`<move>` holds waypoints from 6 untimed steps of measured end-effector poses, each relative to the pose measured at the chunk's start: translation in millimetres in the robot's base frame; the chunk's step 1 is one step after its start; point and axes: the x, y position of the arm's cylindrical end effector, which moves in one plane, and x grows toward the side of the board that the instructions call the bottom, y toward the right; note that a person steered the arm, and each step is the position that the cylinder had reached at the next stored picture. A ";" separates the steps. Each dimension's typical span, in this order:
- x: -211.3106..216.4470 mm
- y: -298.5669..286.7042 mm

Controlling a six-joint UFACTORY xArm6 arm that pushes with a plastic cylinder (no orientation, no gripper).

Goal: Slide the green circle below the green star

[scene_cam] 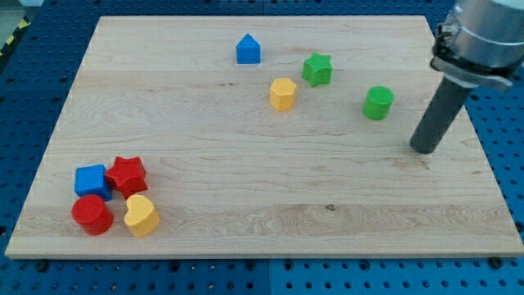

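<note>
The green circle (378,103) lies on the wooden board at the view's right, right of and slightly below the green star (317,69). My tip (424,148) rests on the board to the lower right of the green circle, a short gap away from it, touching no block. The dark rod rises from it toward the view's upper right.
A yellow hexagon (282,94) lies lower left of the green star, and a blue house-shaped block (248,50) sits above it. At the lower left are clustered a blue cube (91,179), a red star (127,174), a red circle (91,214) and a yellow heart (141,215).
</note>
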 end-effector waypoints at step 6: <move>-79.5 -57.3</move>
